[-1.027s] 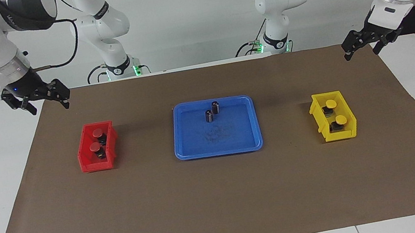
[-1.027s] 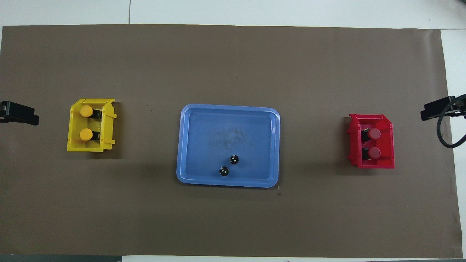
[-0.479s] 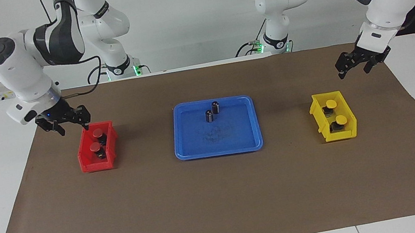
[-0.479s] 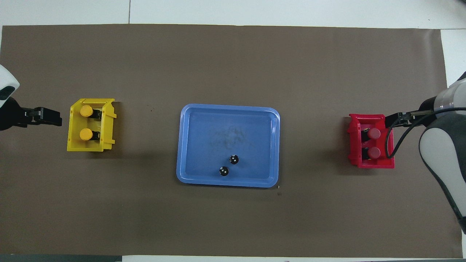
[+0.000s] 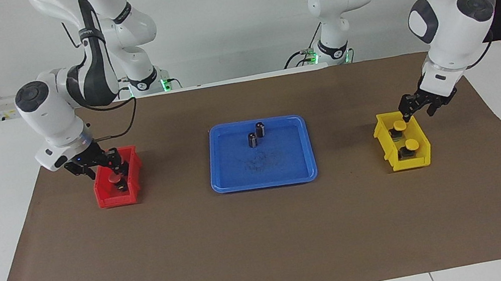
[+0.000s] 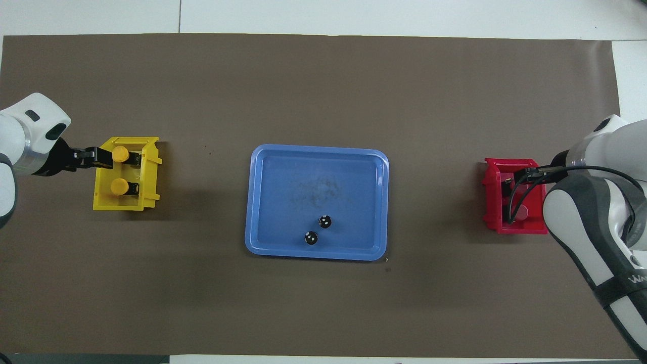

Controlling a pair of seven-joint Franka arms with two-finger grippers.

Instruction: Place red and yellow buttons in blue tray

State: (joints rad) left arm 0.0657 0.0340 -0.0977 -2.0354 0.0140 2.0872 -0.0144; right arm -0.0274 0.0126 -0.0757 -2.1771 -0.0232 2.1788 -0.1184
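Now: reach step | left tool point(image 5: 414, 109) apart over yellow buttons point(image 5: 399, 125) in yellow bin point(image 5: 424, 157) | right tool point(image 5: 101, 164) over red bin point(image 5: 106, 199), part open | next: I drop, clamp caps, carry to blue tray point(image 5: 265, 182).

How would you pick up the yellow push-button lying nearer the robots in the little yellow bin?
Come from above: the deep yellow plastic bin walls it in. Pinch the round yellow mushroom cap of that push-button, wider than its small black body and topmost.
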